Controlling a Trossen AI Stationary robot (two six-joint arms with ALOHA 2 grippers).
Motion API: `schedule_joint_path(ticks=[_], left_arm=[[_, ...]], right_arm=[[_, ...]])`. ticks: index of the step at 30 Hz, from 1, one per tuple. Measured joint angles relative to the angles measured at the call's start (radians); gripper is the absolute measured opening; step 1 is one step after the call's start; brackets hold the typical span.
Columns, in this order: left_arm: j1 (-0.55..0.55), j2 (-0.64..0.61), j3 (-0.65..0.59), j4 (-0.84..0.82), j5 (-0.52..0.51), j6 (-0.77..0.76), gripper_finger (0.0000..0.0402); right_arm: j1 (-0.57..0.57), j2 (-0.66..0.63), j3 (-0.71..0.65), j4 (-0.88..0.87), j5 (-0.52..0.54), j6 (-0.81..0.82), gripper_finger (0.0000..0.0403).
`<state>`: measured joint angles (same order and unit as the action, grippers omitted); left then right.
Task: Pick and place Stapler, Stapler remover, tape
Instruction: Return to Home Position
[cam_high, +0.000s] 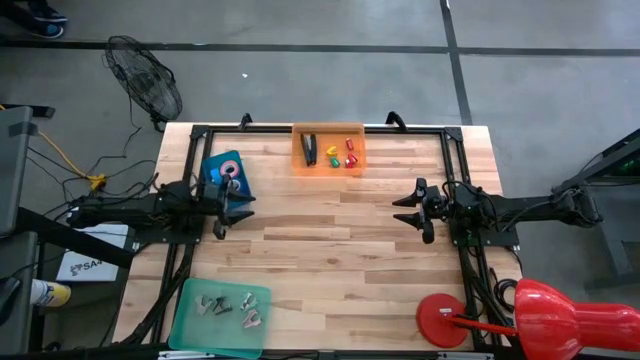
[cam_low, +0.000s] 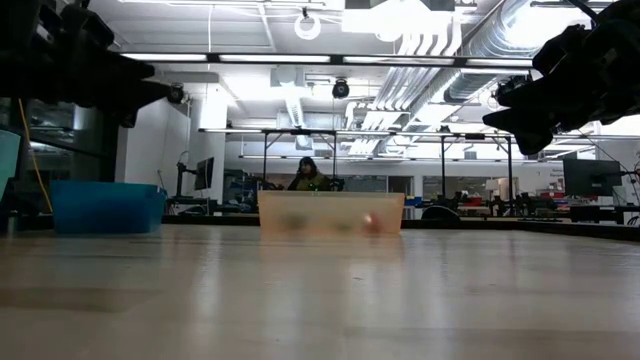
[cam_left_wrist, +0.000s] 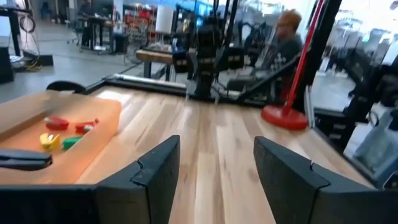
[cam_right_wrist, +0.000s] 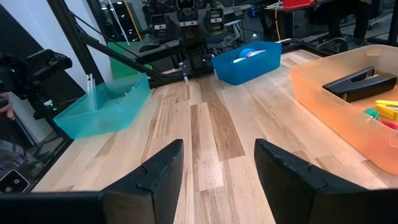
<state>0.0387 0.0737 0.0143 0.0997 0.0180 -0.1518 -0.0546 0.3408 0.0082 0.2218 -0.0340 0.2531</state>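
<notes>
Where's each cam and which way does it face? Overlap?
High: above the table, looking straight down; left claw and right claw, both open, point at each other.
Low: table-top height, looking level towards the orange bin; left arm and right arm hang in from above.
Left wrist: on that wrist, faces the right arm; own fingers in foreground.
Right wrist: on that wrist, faces the left arm; own fingers in foreground.
Shared: orange bin in all four; wrist views face each other.

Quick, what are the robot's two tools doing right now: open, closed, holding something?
Left tool: open, holding nothing.
Right tool: open, holding nothing.
</notes>
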Motion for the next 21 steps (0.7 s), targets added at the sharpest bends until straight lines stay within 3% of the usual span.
schedule_joint_path(ticks=[21], left_arm=[[0.0, 0.0, -0.002, -0.068, -0.002, 0.013, 0.0202]], right_arm=[[0.0, 0.0, 0.0, 0.0, 0.0, 0.0, 0.0189]])
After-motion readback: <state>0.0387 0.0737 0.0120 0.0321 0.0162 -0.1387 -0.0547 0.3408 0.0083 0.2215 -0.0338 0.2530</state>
